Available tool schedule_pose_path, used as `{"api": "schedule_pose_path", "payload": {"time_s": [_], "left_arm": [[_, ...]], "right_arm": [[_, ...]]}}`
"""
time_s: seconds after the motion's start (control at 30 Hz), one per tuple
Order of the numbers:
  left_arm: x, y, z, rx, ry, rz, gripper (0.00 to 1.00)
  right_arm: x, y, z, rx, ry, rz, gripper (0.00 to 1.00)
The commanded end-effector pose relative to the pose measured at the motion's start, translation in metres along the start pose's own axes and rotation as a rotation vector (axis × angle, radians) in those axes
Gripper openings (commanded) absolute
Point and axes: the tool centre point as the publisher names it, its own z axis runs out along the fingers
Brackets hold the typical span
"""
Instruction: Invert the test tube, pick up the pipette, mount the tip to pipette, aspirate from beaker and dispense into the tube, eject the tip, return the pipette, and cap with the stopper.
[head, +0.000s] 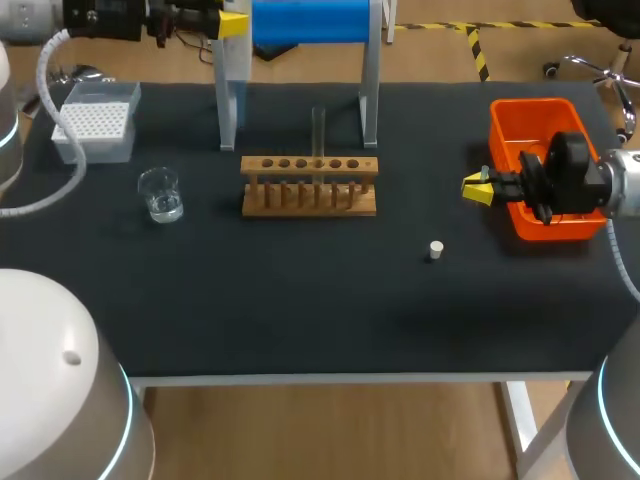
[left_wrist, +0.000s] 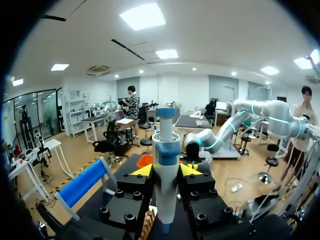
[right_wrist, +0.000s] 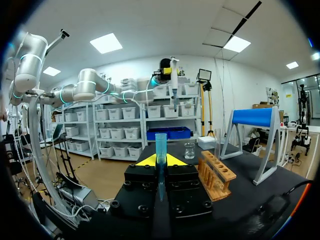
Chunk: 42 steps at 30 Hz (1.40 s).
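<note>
The black table (head: 300, 300) carries everything; at the middle of its far edge stands a white-legged stand with a blue roll across its top (head: 310, 25). Near the right edge sits an orange plastic bin (head: 530, 115). At the table's middle is a wooden test tube rack with a row of round holes (head: 309, 185). In the far left corner rests a white pipette-tip box with a dotted grid top (head: 95, 122); in front of it, left of the rack and apart from it, stands a small clear glass beaker with a little clear liquid (head: 160, 195).

A clear glass test tube (head: 318, 125) stands upright in one of the rack's middle holes. The left gripper (left_wrist: 166, 170) is raised beyond the far edge; its jaws are clamped from both sides on a white and blue pipette (left_wrist: 166, 150), held upright. The right gripper (right_wrist: 160, 161) hangs over the table beside the bin's near left corner; its jaws pinch a translucent blue pipette tip (right_wrist: 160, 145), upright between the yellow ends. A small white stopper (head: 435, 249) lies on the table between rack and bin, nearer the front edge, touching neither.
</note>
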Motion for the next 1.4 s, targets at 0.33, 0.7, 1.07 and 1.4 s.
{"api": "schedule_pose_path", "payload": {"time_s": [0.33,0.7,1.07,1.4], "left_arm": [[0.007,0.003,-0.003,0.005,-0.012,0.000,0.00],[0.007,0.003,-0.003,0.005,-0.012,0.000,0.00],[0.007,0.003,-0.003,0.005,-0.012,0.000,0.00],[0.054,0.005,0.007,0.057,0.091,-0.017,0.00]], "right_arm": [[0.000,0.000,-0.001,0.001,0.001,0.000,0.00],[0.000,0.000,-0.001,0.001,0.001,0.000,0.00],[0.000,0.000,-0.001,0.001,0.001,0.000,0.00],[0.000,0.000,-0.001,0.001,0.001,0.000,0.00]]}}
